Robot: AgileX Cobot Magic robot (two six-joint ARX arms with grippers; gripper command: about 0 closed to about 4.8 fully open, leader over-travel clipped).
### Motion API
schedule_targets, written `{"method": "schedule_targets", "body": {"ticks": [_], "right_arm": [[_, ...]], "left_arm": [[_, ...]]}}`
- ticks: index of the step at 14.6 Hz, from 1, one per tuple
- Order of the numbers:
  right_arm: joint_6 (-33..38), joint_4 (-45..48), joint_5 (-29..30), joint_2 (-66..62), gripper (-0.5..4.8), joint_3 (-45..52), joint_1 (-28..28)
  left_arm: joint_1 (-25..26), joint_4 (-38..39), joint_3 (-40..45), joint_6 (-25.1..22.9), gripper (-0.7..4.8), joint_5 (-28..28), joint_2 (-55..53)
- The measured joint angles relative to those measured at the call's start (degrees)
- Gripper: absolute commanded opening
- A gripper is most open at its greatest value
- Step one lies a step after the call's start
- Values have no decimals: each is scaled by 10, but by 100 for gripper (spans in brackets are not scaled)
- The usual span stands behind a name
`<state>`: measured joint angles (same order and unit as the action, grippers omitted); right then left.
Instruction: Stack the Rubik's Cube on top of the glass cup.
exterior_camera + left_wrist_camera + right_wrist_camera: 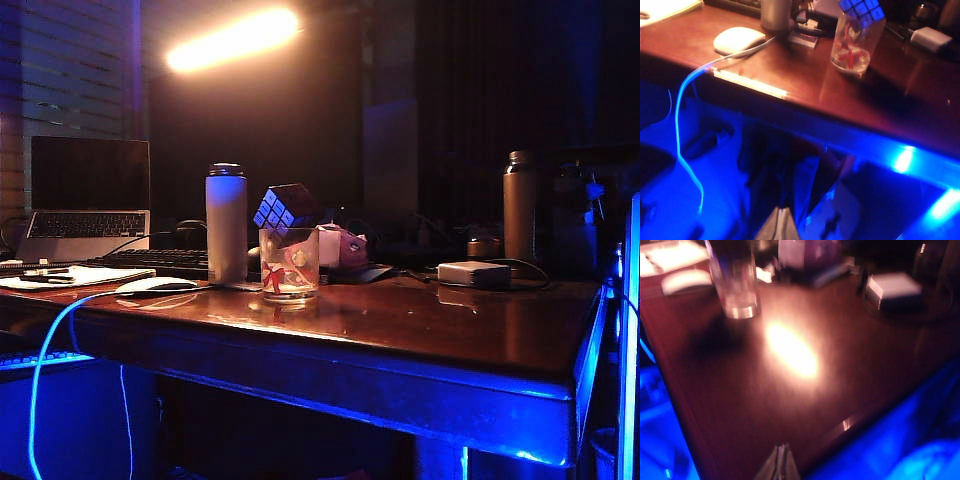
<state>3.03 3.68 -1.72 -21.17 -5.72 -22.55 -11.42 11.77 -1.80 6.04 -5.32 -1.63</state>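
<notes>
Both grippers read as pulled off the work. Left gripper (781, 225): only a pale tip shows at the edge of its wrist view, hanging out past the near edge of the table (420, 335); the two halves seem pressed together, nothing between them. Right gripper (781, 463): tips meet in a point, clenched on nothing, over the near part of the tabletop. From the exterior view I see neither arm.

Farther in, left of centre, the glass cup (289, 263) stands upright. The Rubik's Cube (284, 207) sits on its rim, tilted on a corner rather than flat; the left wrist view agrees.

My judgement: the stack is made and nothing holds the cube. All that remains is confirming it rests stable at that tilt.

Behind the cup stands a pale bottle (226, 222); a white mouse (156, 286) lies to the left.
</notes>
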Motion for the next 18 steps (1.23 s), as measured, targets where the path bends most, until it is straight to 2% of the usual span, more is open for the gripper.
{"method": "schedule_targets", "body": {"ticks": [3,11,18], "right_arm": [[-13,15,2,26,-1,48,0],[-38,-94,2,54,-1,51,0],[-40,-96,2,54,0,51,0]], "left_arm": [[0,-24,10,-12,-4,-2,2],[0,-25,10,-49,-4,-6,3],[0,-25,10,-90,-3,-6,3]]}}
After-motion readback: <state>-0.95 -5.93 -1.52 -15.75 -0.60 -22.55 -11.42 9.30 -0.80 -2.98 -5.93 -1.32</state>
